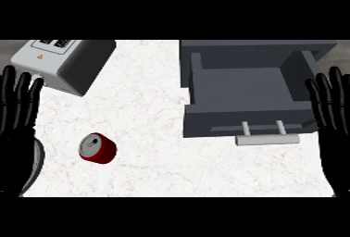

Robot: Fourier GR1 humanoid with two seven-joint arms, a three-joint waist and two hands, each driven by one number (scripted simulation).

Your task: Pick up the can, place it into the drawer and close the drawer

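A red can (97, 147) with a silver top stands upright on the white counter, at the lower left. The dark grey drawer (246, 95) at the upper right is pulled open and shows nothing inside; its pale handle (267, 139) juts toward me. My left hand (16, 125) rests open at the left edge, fingers up, a short way left of the can. At the right edge my right hand (335, 111) rests open, fingers up, just right of the drawer. Neither hand touches anything.
A light grey box-shaped appliance (61, 60) sits at the upper left of the marbled counter (157, 115). A curved grey edge (37, 162) shows beside the left hand. My right hand's black outline curves in at the lower right.
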